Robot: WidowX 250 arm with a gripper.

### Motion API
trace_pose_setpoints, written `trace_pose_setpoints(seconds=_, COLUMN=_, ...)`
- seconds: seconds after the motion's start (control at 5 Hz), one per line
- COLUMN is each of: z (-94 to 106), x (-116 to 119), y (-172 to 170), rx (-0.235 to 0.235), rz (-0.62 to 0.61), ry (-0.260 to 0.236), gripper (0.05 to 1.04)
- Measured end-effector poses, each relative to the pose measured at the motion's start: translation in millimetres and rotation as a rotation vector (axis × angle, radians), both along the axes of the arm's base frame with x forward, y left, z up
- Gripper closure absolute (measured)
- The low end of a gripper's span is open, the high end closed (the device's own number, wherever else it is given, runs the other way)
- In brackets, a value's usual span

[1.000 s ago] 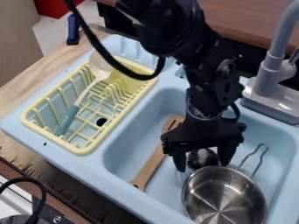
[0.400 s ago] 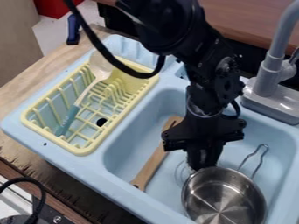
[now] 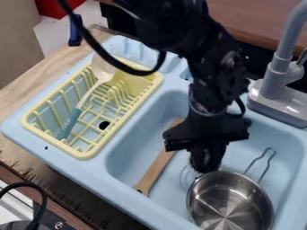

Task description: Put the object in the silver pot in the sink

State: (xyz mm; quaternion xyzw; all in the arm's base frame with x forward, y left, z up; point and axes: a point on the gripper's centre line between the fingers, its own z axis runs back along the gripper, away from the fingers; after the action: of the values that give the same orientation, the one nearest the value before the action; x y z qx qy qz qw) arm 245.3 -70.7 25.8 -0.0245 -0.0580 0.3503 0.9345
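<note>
- The claw (image 3: 205,165) hung down over the sink (image 3: 135,146), its two fingers drawn in close and gripping the object (image 3: 207,157).
- The object, dark with a pale glint, sat low between the fingers, near their tips, and they hid most of it; its full shape could not be told.
- Claw and object were at the rim of the silver pot (image 3: 231,202), on the side toward the arm, with the object outside the pot's open bowl; whether either touched the rim could not be told.
- The pot stood upright in the basin, its wire handle angled up and away to the right of the claw.
- A wooden spatula (image 3: 157,170) lay in the basin to the left of the claw, its upper end partly hidden behind it.
- A yellow dish rack (image 3: 90,152) stood beside the basin, holding a spoon (image 3: 71,123) with a teal handle.
- A grey faucet (image 3: 277,74) rose at the right.
</note>
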Motion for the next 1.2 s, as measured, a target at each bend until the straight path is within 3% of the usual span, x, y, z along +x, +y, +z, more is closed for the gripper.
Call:
trace_pose_setpoints(seconds=0.4, z=28.4, x=8.6, y=8.2, rx=0.0, rz=0.043, ry=-0.077, gripper=0.893)
trace_pose_setpoints(seconds=0.6, z=42.7, x=1.0, y=-0.1, rx=-0.031, rz=0.015, ry=-0.082, gripper=0.893)
trace_pose_setpoints(seconds=0.8, z=44.8, x=-16.4, y=-15.2, rx=-0.064, rz=-0.079, ry=-0.009, gripper=0.893)
trace_pose_setpoints(seconds=1.2, z=39.2, x=-42.5, y=-32.9, rx=-0.075, rz=-0.19, ry=0.031, gripper=0.893)
